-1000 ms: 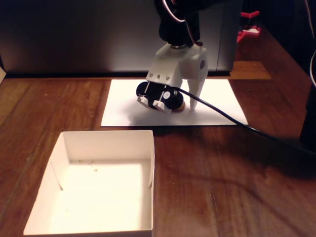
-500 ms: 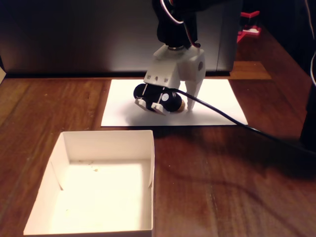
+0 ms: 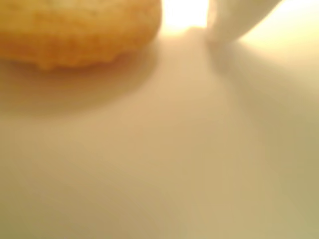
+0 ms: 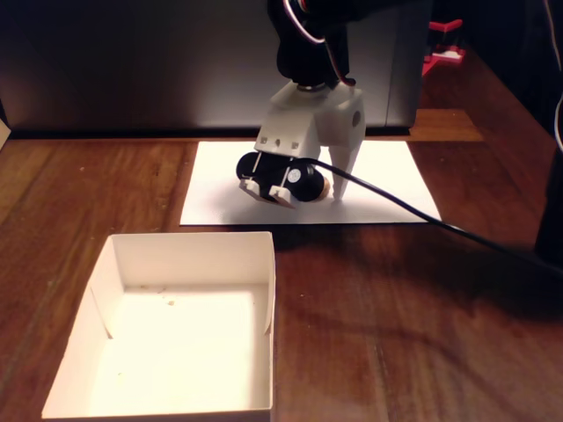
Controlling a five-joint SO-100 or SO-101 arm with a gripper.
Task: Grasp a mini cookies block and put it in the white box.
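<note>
Wrist view puts the mini cookies block (image 3: 75, 32) right at the top left, a tan, crumbly-edged disc lying flat on the smooth white paper sheet (image 3: 164, 159), with one of my white plastic fingertips (image 3: 234, 20) just to its right and a lit sliver of paper between them. In the fixed view my gripper (image 4: 318, 189) is down on the far sheet (image 4: 220, 189), and only a sliver of the cookie (image 4: 323, 187) shows between the black motor housing and the pointed white finger. My jaws stand apart around it, not yet pressing; I am holding nothing. I judge the cookie light, stiff and brittle, with a dry, grainy rim that should grip well against hard plastic but could chip or crack under too firm a squeeze, so I would pinch it across its width, at the rim on both sides, and close gently. The paper is slick, so an off-centre push might slide the disc instead of catching it. The white box (image 4: 186, 248) sits well nearer and to the left on the dark wooden table (image 4: 413, 334), a shallow square cardboard tray with low walls and folded corners, empty but for a few crumbs.
</note>
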